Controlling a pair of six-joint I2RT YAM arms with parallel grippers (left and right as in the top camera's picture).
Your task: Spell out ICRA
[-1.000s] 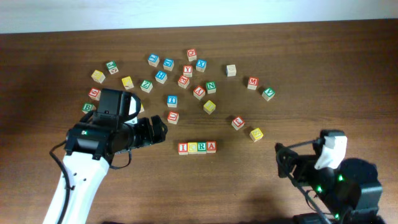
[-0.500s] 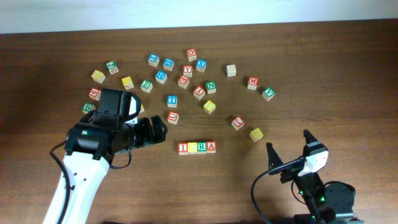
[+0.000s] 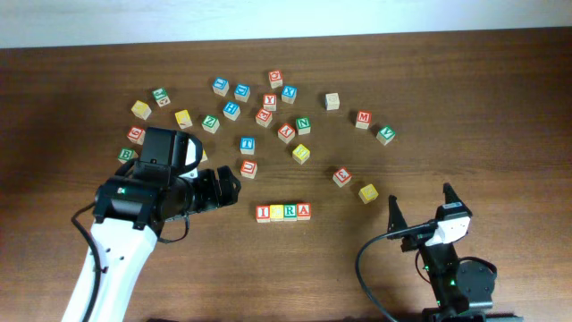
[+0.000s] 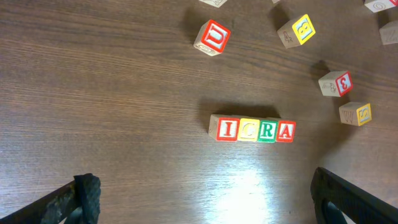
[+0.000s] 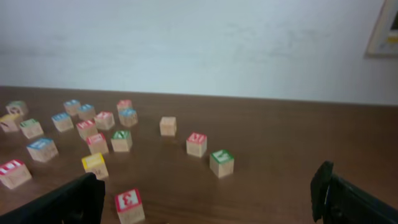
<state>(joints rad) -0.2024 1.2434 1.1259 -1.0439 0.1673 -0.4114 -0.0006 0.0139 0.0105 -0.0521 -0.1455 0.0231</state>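
Observation:
Four letter cubes stand touching in a straight row near the table's middle: red I (image 3: 263,213), yellow C (image 3: 276,212), green R (image 3: 290,212), red A (image 3: 304,211). The left wrist view reads I (image 4: 226,129), C (image 4: 248,130), R (image 4: 267,130), A (image 4: 285,131). My left gripper (image 3: 231,184) hangs up and to the left of the row, open and empty (image 4: 205,199). Open as well, my right gripper (image 3: 420,206) is at the front right, apart from the row, with nothing between its fingers (image 5: 205,193).
Several loose letter cubes lie scattered across the far half of the table. Closest to the row are a red U cube (image 3: 248,168), a red 3 cube (image 3: 341,176) and a yellow cube (image 3: 367,192). A white wall (image 5: 199,43) stands behind the table.
My right arm has come down lower and turned its open fingers toward the far side. The left arm and the row of cubes have not moved.

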